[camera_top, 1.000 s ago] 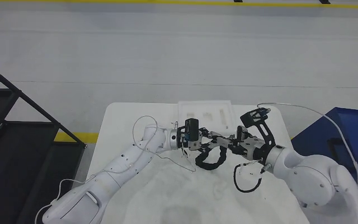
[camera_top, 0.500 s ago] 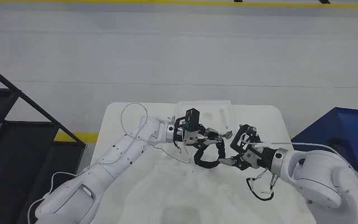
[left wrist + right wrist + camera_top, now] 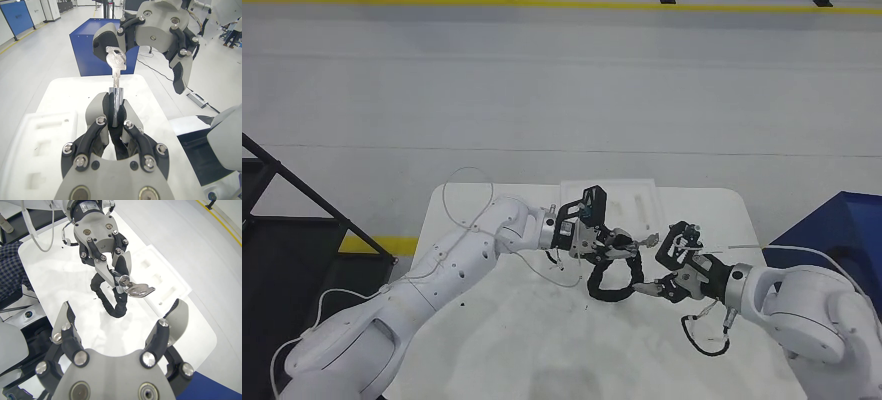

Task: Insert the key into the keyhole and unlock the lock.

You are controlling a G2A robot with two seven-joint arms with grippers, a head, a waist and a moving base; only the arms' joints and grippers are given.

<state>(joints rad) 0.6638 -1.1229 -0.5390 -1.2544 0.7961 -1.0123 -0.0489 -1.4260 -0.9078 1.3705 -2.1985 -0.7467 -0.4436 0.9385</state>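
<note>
My left gripper (image 3: 113, 98) is shut on the chrome lock cylinder (image 3: 116, 106), from which a black cable (image 3: 111, 309) loops down to the white table (image 3: 542, 340). The silver key (image 3: 116, 60) sits in the keyhole with its head sticking out. My right gripper (image 3: 122, 313) hangs open a short way from the key head, facing it and touching nothing. In the top view the left gripper (image 3: 617, 243) and the right gripper (image 3: 660, 268) meet over the middle of the table, with the key (image 3: 647, 240) between them.
A white foam tray (image 3: 607, 190) with recessed slots lies at the table's far edge, just behind the grippers. A blue bin (image 3: 842, 230) stands off the table's right side. Loose arm cables (image 3: 702, 335) hang near the right wrist.
The right gripper has drawn back from the left gripper and now stands open, with the key left in the lock. The left arm has shifted slightly toward the far side.
</note>
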